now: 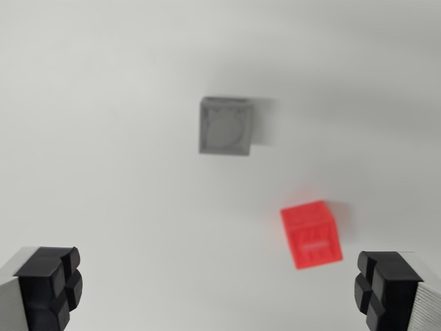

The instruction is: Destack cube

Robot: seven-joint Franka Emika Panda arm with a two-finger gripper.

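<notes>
Hovering with gripper (220, 293) spread wide and empty over two cubes lying apart on the white table (103, 138): one grey cube (224, 126) sitting square at centre, one red cube (311, 234) sitting slightly rotated toward the wrist view's right.

Single wrist view, looking down at table (103, 138), well above

Two cubes lie apart on the worktop (103, 138), neither on the other. One cube (224, 126) sits near the middle of the wrist view, toward the top. The other cube (311, 234) lies below it and toward the wrist view's right, turned slightly askew. The hand (217, 286) hangs above the worktop at the bottom edge, one finger (52, 286) in the left corner and the other in the right, with bare worktop between them. The lower cube lies just up and inward of the right finger.
</notes>
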